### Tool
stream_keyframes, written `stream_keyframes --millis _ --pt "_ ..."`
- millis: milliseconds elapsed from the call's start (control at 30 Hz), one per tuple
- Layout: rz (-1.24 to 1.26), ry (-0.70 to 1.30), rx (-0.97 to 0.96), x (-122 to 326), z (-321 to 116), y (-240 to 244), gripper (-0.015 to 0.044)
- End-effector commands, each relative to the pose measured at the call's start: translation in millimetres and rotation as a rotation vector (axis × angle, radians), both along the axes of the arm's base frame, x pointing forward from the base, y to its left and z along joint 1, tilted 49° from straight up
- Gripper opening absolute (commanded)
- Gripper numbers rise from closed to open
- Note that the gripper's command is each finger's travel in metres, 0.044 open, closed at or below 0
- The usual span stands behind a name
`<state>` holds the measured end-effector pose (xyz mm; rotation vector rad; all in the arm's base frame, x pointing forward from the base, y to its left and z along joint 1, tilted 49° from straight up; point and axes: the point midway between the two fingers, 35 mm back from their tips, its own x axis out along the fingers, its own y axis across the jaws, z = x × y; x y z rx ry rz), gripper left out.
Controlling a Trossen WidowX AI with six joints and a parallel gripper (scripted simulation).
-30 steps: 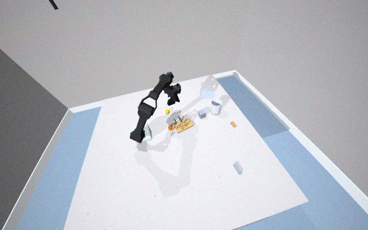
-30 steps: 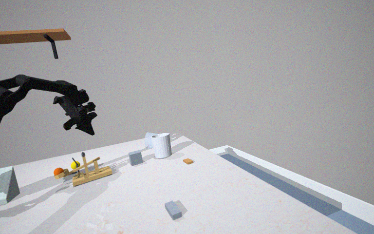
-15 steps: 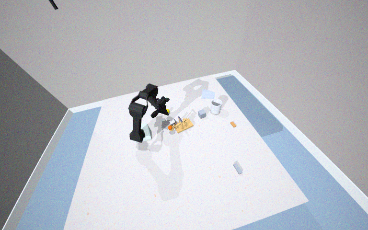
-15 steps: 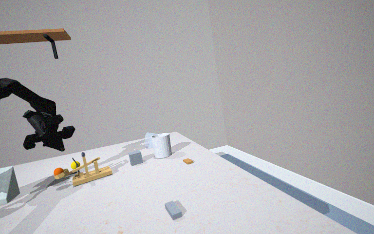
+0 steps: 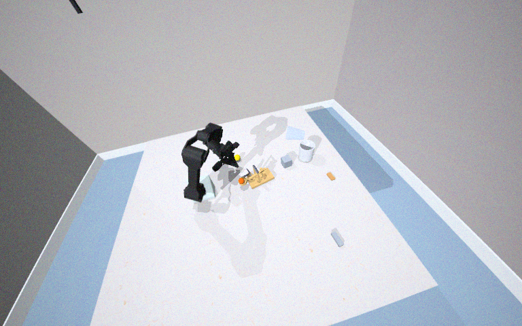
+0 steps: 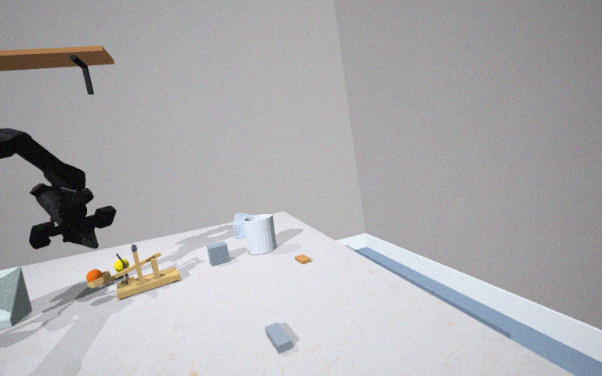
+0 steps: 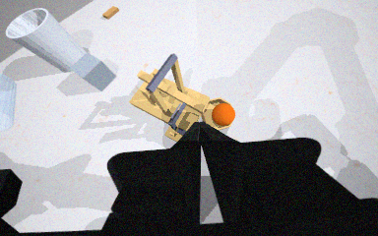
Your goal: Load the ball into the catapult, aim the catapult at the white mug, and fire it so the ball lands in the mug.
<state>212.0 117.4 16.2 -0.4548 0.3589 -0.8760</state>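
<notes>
An orange ball (image 5: 241, 180) (image 6: 94, 276) (image 7: 223, 114) sits in the cup of the wooden catapult (image 5: 268, 176) (image 6: 150, 284) (image 7: 140, 100). The throwing arm slopes, with its cup end low; the other end points roughly toward the side where the cube and mug stand. The white mug (image 5: 306, 153) (image 6: 261, 235) (image 7: 49, 41) stands upright farther back. My gripper (image 5: 237, 166) (image 6: 96, 246) (image 7: 199, 126) is shut and empty, its tips in the air above the cup end of the catapult, not touching it.
A yellow ball (image 5: 237, 157) (image 6: 121, 265) lies behind the catapult. A grey-blue cube (image 5: 285, 161) (image 6: 218, 254) (image 7: 95, 73) stands between catapult and mug. A pale blue object (image 5: 295, 133) (image 6: 238, 225) is behind the mug. An orange block (image 5: 331, 176) (image 6: 302, 258), grey block (image 5: 337, 237) (image 6: 278, 338) and pale green wedge (image 5: 208, 188) (image 6: 19, 297) lie around.
</notes>
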Motion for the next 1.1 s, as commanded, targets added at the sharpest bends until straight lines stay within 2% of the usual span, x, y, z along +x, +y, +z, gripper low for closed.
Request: stream_keyframes --millis 0,1067 --pt "-0.002 -0.001 -0.008 0.9 -4.5 -5.4 0.0" --pt "-0.038 -0.016 -0.018 6.3 -40.0 -43.5 0.0"
